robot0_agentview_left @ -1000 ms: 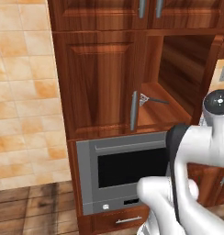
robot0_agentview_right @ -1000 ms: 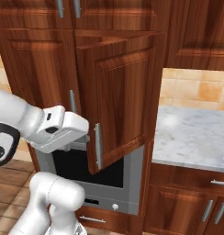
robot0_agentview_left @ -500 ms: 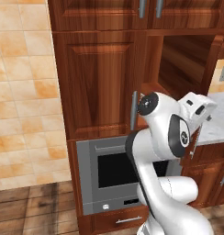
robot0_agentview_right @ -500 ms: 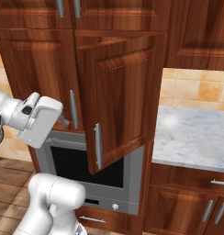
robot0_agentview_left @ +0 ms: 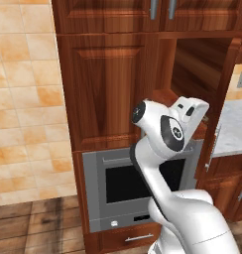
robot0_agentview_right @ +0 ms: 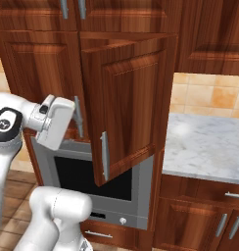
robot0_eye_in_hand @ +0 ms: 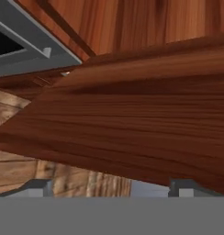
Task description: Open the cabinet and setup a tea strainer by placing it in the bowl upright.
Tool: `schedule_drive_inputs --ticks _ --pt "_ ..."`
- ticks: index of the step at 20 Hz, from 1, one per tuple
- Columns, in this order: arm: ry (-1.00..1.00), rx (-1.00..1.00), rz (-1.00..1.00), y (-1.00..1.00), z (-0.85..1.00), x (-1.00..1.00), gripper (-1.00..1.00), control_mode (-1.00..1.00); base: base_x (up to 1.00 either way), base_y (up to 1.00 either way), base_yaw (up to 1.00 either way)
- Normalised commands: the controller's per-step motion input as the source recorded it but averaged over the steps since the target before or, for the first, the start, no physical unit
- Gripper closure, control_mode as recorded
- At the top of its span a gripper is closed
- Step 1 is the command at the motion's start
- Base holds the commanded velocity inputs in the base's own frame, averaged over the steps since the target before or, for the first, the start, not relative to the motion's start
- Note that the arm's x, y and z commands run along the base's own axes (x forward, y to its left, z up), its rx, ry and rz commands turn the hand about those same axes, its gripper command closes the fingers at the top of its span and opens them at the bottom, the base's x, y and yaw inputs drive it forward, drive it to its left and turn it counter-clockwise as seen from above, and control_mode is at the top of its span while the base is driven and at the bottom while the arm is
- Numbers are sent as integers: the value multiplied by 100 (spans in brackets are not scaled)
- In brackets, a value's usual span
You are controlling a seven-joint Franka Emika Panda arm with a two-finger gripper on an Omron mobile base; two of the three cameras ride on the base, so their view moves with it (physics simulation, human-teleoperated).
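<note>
The cabinet (robot0_agentview_left: 110, 89) has its left door shut. Its right door (robot0_agentview_right: 127, 105) hangs open, grey bar handle (robot0_agentview_right: 104, 157) near the lower edge. My white hand (robot0_agentview_left: 191, 113) is at the bottom of the cabinet's opening, next to the shut door's handle (robot0_agentview_right: 78, 117). In the hand view my gripper (robot0_eye_in_hand: 111, 187) is open, its two dark tips far apart with nothing between them, facing a reddish-brown wood panel (robot0_eye_in_hand: 146, 114) close up. The arm covers the lower shelf, so the tea strainer is hidden. The bowl is out of view.
A grey glass-fronted oven (robot0_agentview_left: 128, 183) sits under the cabinet, with a drawer (robot0_agentview_left: 128, 238) below it. A marble counter (robot0_agentview_right: 209, 147) runs to the right over base cabinets (robot0_agentview_right: 204, 220). Tiled wall (robot0_agentview_left: 24, 99) lies to the left, over a wood floor (robot0_agentview_left: 33, 223).
The arm has swung up in front of the oven and the hand has moved left to the foot of the cabinet opening. The door stays open and the jaws stay wide.
</note>
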Motion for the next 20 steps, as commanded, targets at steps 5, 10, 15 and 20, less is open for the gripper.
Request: schedule_drive_inputs --ticks 5,10,15,20 --pt "11 -7 0 0 -6 42 -100 -100 0 0 0" --pt "16 -4 0 -16 -2 28 -100 -100 0 0 0" --pt "22 -4 -1 -24 0 22 -100 -100 0 0 0" --pt "27 -9 0 -6 0 28 -100 -100 0 0 0"
